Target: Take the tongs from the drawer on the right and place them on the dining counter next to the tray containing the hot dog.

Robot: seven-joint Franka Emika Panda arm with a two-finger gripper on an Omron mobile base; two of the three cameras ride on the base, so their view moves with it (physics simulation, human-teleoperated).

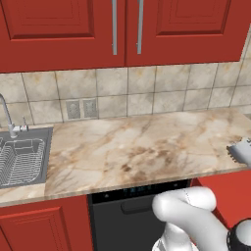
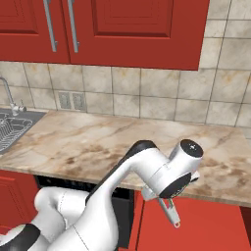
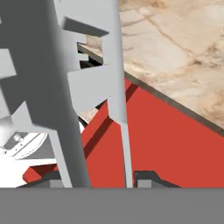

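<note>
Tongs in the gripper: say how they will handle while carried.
The tongs look like rigid metal, so probably stiff, though their two arms may spring together under the gripper. Smooth flat arms could slip. Long and slim, they may pivot in the grip.

The table [image 1: 147, 142] is viewed forward and downward from behind the arm's left and right; its marble top, the tiled wall [image 2: 162, 93] and the red upper cabinets [image 1: 63, 29] are shared. The tongs [image 3: 65, 87] are seen very closely along the hand.
</note>
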